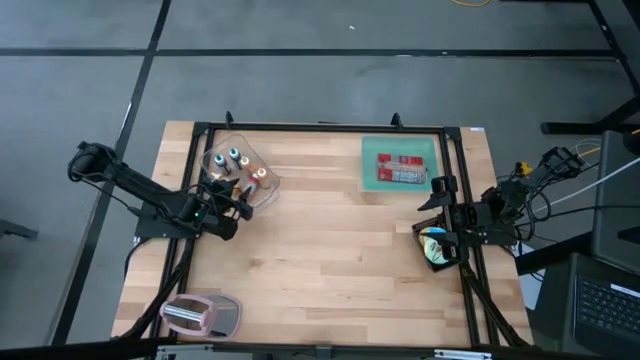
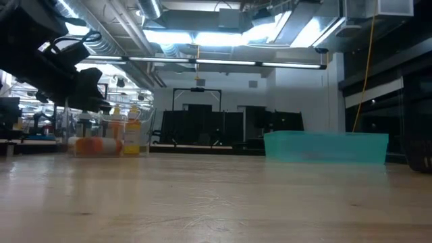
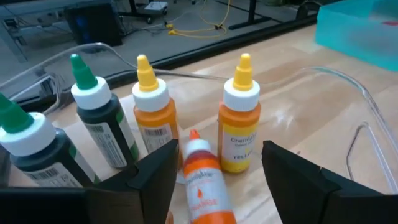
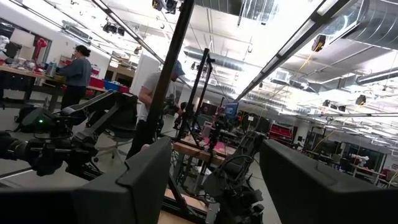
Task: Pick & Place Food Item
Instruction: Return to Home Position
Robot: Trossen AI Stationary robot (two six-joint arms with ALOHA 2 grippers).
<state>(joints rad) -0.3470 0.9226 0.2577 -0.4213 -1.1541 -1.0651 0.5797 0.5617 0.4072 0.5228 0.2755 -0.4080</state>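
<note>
Clear plastic made up the bin (image 1: 268, 192), which in the high view sat near the tabletop's (image 1: 320, 270) left edge, toward the far-left corner, with coloured bottle caps showing inside. The left gripper (image 1: 228, 208) hung just beside the bin's near side. The right gripper (image 1: 440, 235) waited at the right edge. One teal tray (image 1: 375, 152) holding one red packet (image 1: 402, 170) lay near the far-right corner.

From the low view, the bin stood at the left with bottles upright in it and the left gripper dark above it. The tray sat well apart to the right.

The left wrist view allowed a count of five bottles, all inside the bin: two green bottles (image 3: 102, 127), two yellow-tipped bottles (image 3: 239, 124) standing, and one orange bottle (image 3: 202, 180) lying on its side between them. The left gripper's fingers stood wide apart and held nothing. The bottles looked small, light and squeezable, with smooth labelled sides that might slip. I judged the best hold to be across the body, just under the white collar, and not on the thin tip. The lying one would probably roll if nudged.

In the right wrist view, the right gripper's fingers were spread and empty, facing the room, where two people (image 4: 74, 74) stood at benches.
</note>
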